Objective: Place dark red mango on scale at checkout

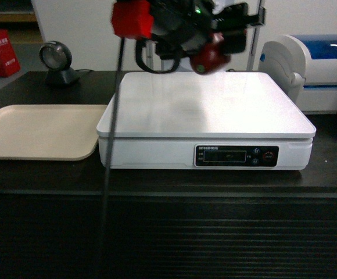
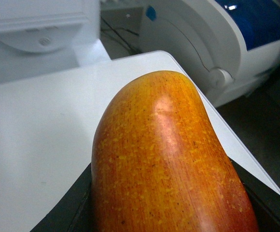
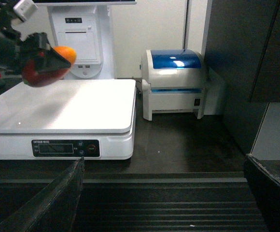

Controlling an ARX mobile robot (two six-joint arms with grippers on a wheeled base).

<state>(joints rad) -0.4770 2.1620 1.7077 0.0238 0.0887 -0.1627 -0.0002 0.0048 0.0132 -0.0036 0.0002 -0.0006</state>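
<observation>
Mango held in the air above the scale

The left gripper [image 1: 206, 55] is clamped on the dark red mango [image 1: 209, 58], above the far side of the white scale [image 1: 206, 104] and not touching it. The fruit looks firm, smooth and probably slippery (glossy skin, orange-yellow end), so a grip across its middle suits it. The right gripper [image 3: 164, 198] hangs wide apart and empty, in front of the scale. The scale's display label is too blurred to read.
</observation>
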